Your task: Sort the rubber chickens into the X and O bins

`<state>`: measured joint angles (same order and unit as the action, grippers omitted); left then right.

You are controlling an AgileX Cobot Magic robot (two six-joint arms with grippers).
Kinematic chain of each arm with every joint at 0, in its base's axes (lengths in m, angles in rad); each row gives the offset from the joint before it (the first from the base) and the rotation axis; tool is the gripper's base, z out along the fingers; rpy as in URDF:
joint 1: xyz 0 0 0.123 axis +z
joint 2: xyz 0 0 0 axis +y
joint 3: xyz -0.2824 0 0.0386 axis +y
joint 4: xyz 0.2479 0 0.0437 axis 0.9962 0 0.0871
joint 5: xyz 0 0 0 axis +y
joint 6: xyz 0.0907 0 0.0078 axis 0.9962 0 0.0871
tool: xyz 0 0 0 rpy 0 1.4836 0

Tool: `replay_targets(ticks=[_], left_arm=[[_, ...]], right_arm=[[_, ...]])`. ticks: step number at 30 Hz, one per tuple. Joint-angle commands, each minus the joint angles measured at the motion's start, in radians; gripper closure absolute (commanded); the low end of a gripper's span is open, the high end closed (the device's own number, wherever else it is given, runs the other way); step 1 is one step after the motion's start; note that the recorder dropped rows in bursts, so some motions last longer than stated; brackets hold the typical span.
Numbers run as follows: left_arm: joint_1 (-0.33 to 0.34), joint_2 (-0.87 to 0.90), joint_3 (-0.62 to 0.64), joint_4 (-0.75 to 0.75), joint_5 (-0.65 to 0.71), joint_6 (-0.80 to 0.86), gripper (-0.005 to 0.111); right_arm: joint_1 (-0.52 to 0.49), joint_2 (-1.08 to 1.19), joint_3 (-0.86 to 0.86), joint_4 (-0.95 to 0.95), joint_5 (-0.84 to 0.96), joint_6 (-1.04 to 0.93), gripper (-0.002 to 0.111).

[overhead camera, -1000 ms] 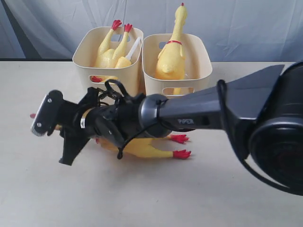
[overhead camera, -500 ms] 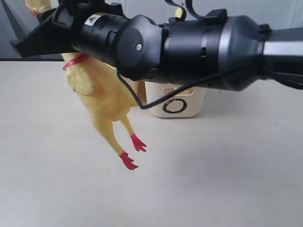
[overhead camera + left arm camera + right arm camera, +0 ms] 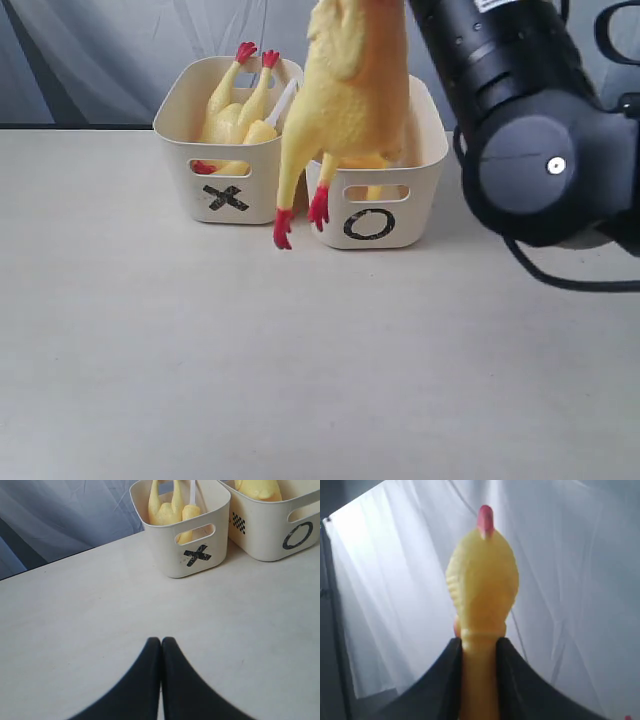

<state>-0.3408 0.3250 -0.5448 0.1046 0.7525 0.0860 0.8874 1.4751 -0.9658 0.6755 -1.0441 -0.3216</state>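
Note:
A whole yellow rubber chicken [image 3: 350, 90] hangs by its neck above the bins, its red feet dangling in front of the gap between them. In the right wrist view my right gripper [image 3: 479, 642] is shut on the neck just under the chicken's head [image 3: 482, 580]. The cream X bin [image 3: 180, 185] holds yellow chicken parts [image 3: 232, 110] with red feet up and a white tube. The O bin [image 3: 425, 190] stands to its right, its contents mostly hidden by the hanging chicken. My left gripper [image 3: 161, 641] is shut and empty over bare table, short of the X bin [image 3: 165, 550] and the O bin [image 3: 265, 535].
The thick black right arm [image 3: 530, 130] fills the upper right of the exterior view, beside the O bin. Another yellow chicken body [image 3: 257, 489] sits inside the O bin. A pale curtain hangs behind the bins. The light tabletop [image 3: 300, 360] stretches in front.
The right arm lifted the chicken off the table, then swung it from the near left rightward and back to above the O bin. The left gripper stayed shut.

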Motion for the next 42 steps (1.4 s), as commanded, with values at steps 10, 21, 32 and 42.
replay_targets(ticks=[10,21,32,42], left_arm=[[0.0,-0.006,0.004,-0.011,-0.003,-0.007,0.106],[0.0,-0.006,0.004,-0.022,0.0,-0.004,0.106],[0.0,-0.006,0.004,-0.022,0.006,-0.004,0.106],[0.0,-0.006,0.004,-0.033,0.01,-0.004,0.106]], right_arm=[[-0.276,-0.025,-0.014,0.005,-0.026,0.222,0.109],[-0.352,0.112,-0.241,-0.054,0.111,0.182,0.109],[-0.376,0.266,-0.399,-0.085,0.161,0.052,0.109],[-0.411,0.34,-0.423,-0.242,0.147,0.072,0.109]])
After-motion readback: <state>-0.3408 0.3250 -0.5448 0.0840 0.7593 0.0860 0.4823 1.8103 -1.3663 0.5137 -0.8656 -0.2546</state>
